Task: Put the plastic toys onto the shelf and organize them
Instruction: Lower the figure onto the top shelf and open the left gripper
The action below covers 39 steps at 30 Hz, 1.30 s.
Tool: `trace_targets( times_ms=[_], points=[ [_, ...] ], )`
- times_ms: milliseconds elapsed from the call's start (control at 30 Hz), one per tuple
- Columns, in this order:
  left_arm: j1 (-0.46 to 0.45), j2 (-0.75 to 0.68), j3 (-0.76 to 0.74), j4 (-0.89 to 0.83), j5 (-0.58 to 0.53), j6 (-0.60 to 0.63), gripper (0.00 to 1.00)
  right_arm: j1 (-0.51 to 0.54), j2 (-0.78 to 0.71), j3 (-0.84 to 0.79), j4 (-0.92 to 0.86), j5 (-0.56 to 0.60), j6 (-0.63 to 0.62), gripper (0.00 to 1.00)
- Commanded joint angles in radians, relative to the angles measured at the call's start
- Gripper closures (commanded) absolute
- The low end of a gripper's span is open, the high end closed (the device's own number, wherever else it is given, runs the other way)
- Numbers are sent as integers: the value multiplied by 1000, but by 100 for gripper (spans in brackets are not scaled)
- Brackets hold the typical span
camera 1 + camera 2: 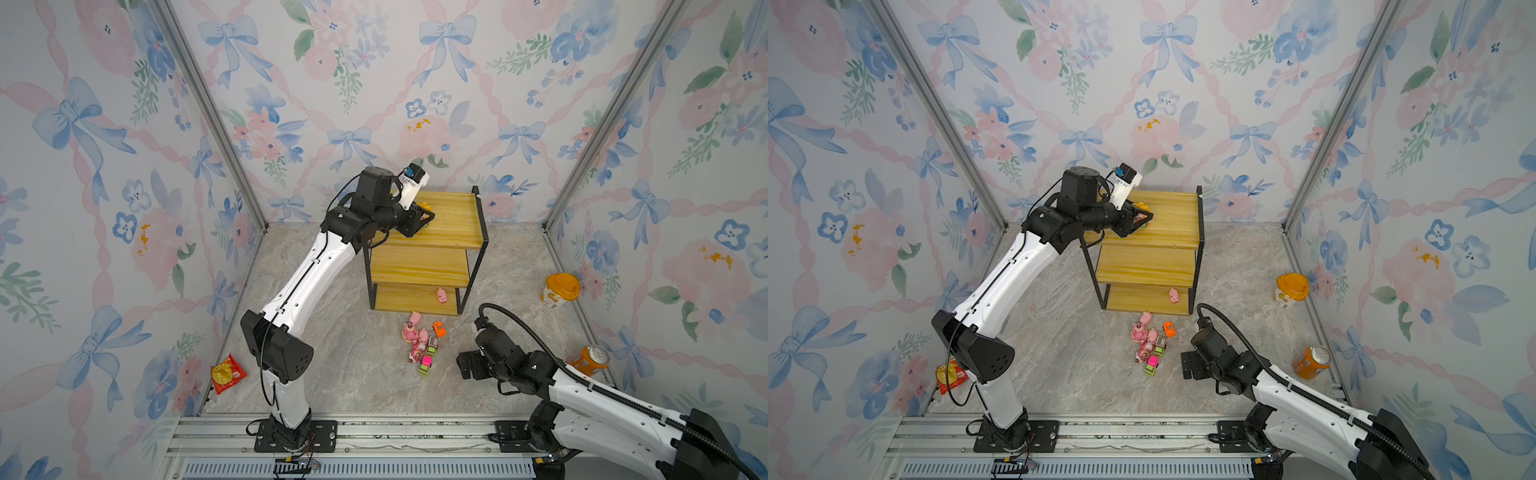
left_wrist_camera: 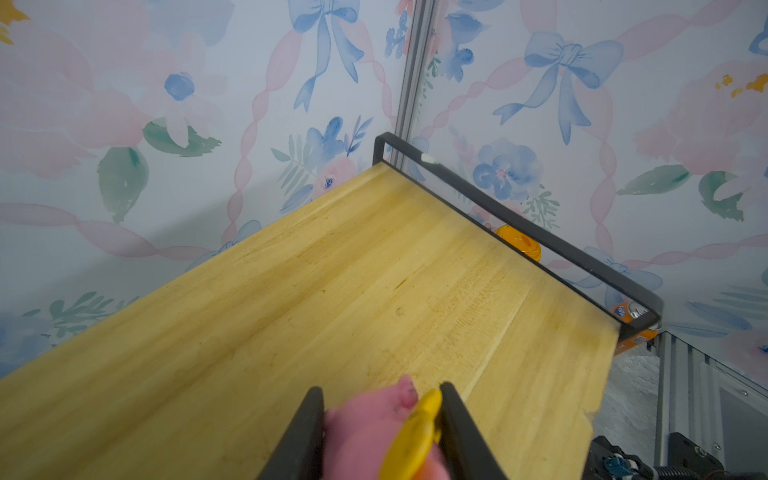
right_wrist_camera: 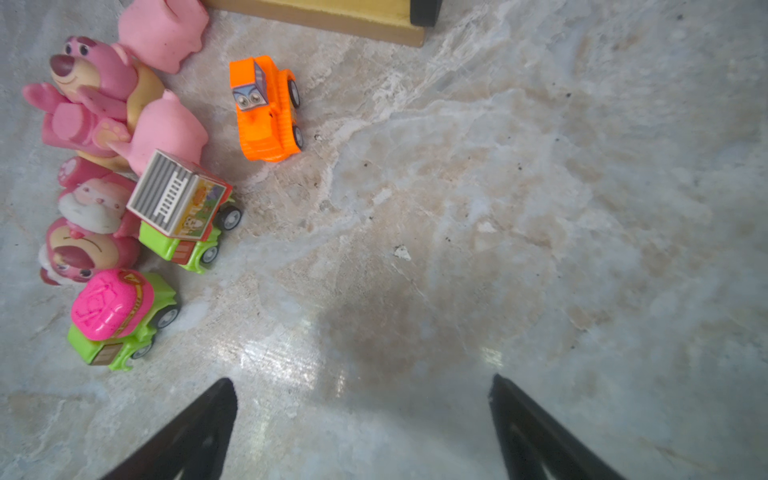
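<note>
The shelf stands at the back, its top board bare. My left gripper hovers over that board, shut on a pink bear with a yellow face-ring. One pink pig lies on the bottom board. The other plastic toys are bunched on the floor before the shelf: an orange car, a red-green truck, a pink-green car, two pink bears and two pigs. My right gripper is open above bare floor, right of the bunch.
A yellow-lidded cup and an orange can stand by the right wall. A red snack packet lies at the left wall. Floral walls close in three sides, and a black rail edges the top board.
</note>
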<state>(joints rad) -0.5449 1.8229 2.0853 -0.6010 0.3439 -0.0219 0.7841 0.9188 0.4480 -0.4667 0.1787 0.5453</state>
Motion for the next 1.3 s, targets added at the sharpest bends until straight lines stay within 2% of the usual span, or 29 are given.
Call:
trace_targets(
  times_ms=[0, 400, 500, 567, 600, 1267],
  points=[
    [-7, 4, 13, -11, -16, 11, 81, -14, -15, -16, -3, -3, -11, 3],
    [-7, 10, 15, -11, -27, 15, 69, -21, -18, -16, -1, -7, -16, 3],
    [-7, 9, 15, -11, -31, 17, 63, -22, -20, -17, -3, -8, -18, 3],
    [-7, 10, 15, -11, -37, 18, 52, -23, -23, -18, -3, -8, -16, 3],
    [-7, 9, 15, -11, -38, 20, 51, -23, -24, -19, -4, -8, -16, 3],
    [-7, 29, 41, -12, -43, 26, 45, -31, -41, -26, -6, -17, -15, 3]
  ],
)
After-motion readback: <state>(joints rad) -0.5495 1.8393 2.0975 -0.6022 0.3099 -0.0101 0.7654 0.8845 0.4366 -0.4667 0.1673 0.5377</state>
